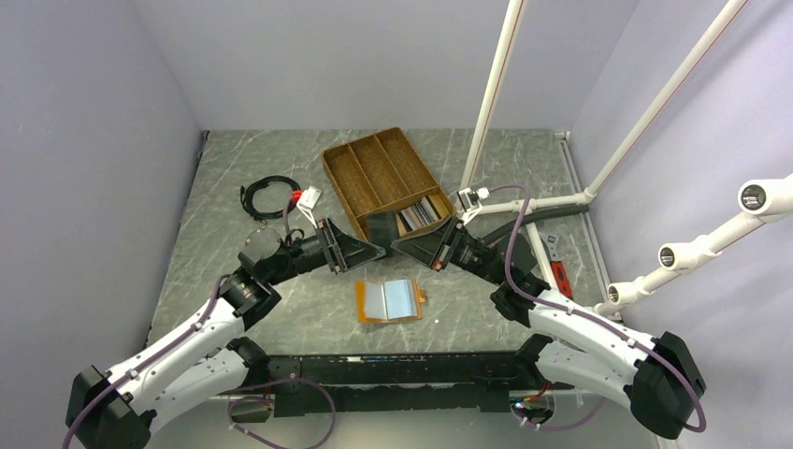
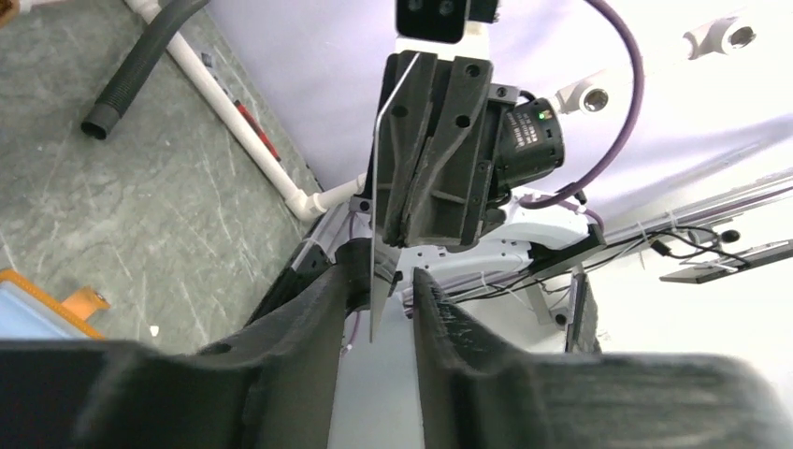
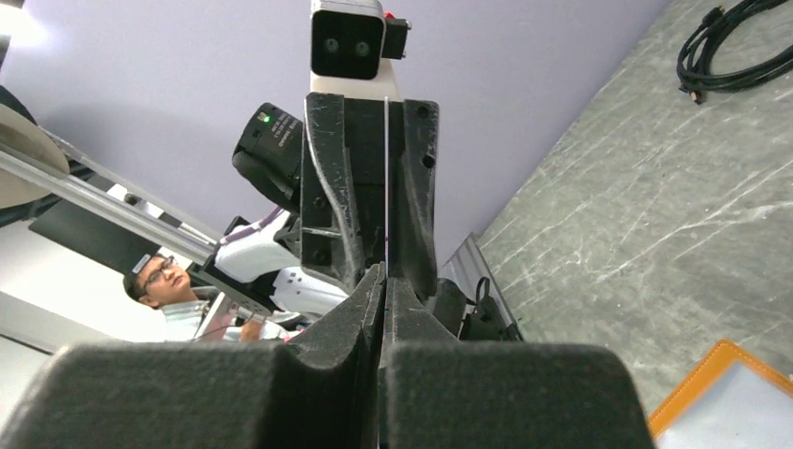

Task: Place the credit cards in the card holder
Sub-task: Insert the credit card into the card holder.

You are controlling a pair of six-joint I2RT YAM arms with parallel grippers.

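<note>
The card holder (image 1: pixel 389 300) lies open. Just beyond and above it, the right claw (image 1: pixel 402 245) is clamped on a credit card (image 2: pixel 381 299), whose free end sits between the parted jaws of the left claw (image 1: pixel 374 251). This looks like a handover; next, the left claw must close before the right releases. Beyond the holder, spare cards (image 1: pixel 423 210) sit in the tray (image 1: pixel 355 178).

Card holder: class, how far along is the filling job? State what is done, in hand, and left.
Done: the card holder lies open; no card is visible in it. In hand: the right gripper is shut on one card, its free end between the open fingers of the left gripper. Left: seat it, then the cards in the tray.
</note>
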